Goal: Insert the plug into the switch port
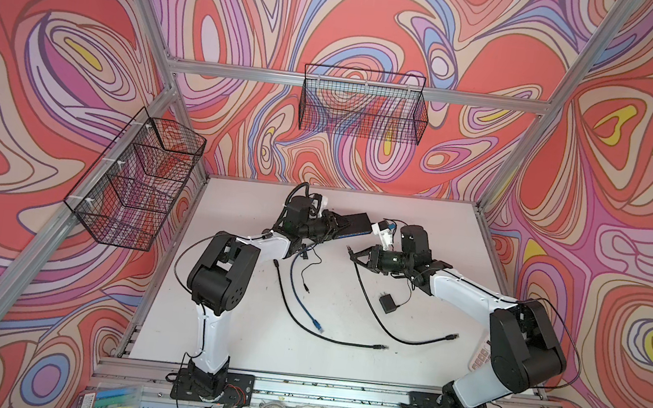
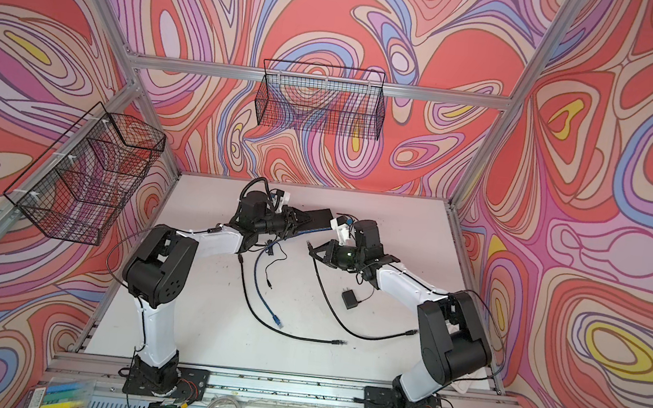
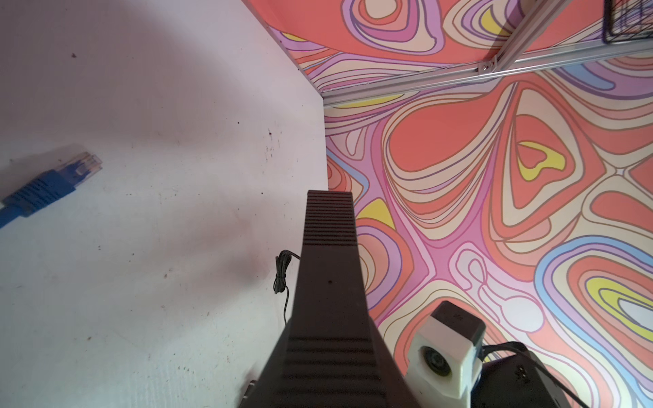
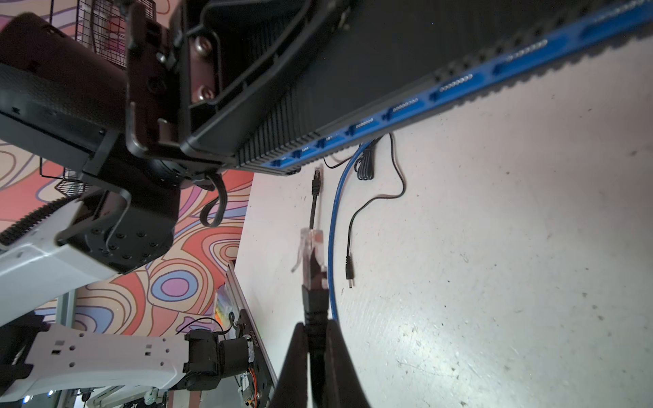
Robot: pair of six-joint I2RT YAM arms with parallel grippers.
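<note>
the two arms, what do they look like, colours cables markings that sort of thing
The left arm and right arm match: white link shells, bulky black joint housings, black base plates. Thin black cables loop along them. The fingers are black, tapered and ribbed; a white-cased camera sits by each wrist. No markings are legible.
</note>
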